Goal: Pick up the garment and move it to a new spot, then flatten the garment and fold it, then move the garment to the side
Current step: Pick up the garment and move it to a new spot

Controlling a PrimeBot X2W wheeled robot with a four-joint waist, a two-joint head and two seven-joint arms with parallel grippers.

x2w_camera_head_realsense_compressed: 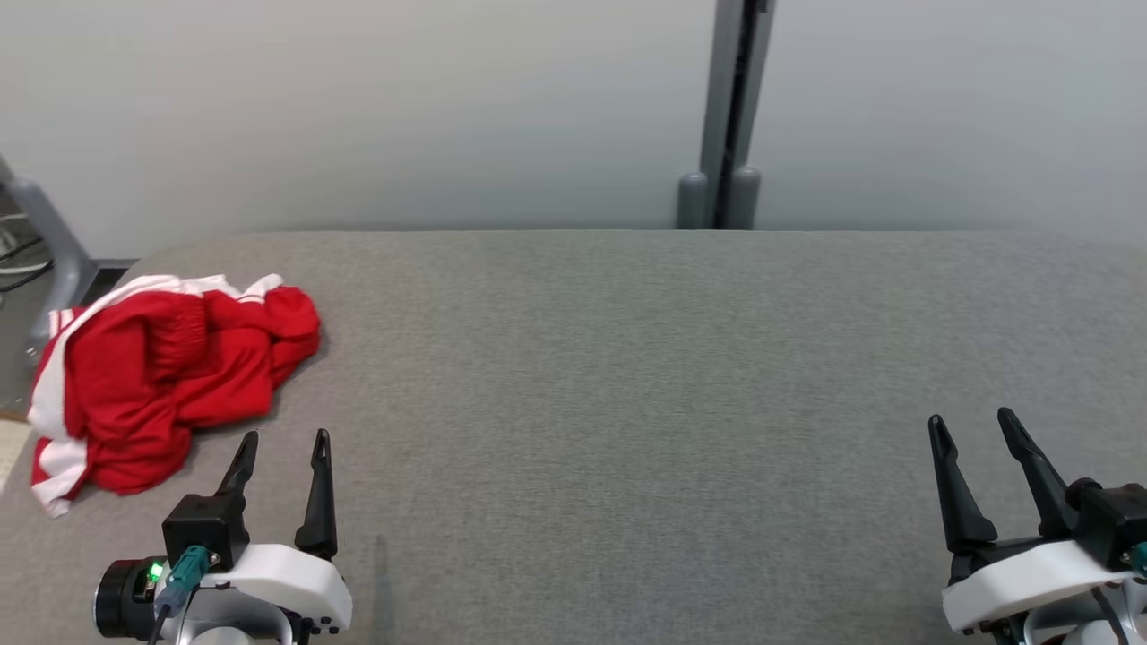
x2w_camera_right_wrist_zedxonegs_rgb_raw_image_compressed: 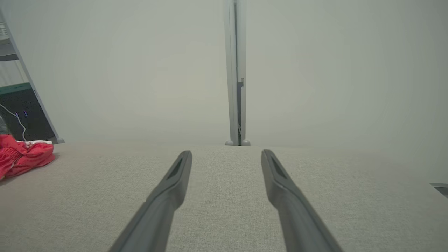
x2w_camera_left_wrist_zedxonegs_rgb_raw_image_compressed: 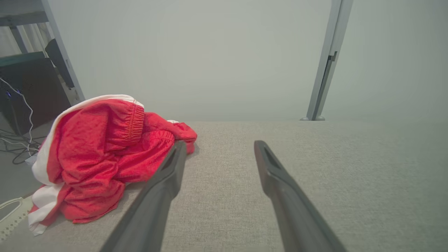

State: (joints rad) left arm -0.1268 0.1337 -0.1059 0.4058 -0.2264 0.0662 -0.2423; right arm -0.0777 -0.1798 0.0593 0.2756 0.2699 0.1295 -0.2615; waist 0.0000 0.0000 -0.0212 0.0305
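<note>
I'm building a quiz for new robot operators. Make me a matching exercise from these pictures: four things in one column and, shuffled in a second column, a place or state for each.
Things:
1. garment
2. left gripper
3. right gripper
4. post

Places or states:
A. open, over the table's near right corner
B. crumpled in a heap at the table's left end
C. upright behind the table's far edge
D. open, close to the garment

Pairs: 1-B, 2-D, 3-A, 4-C
</note>
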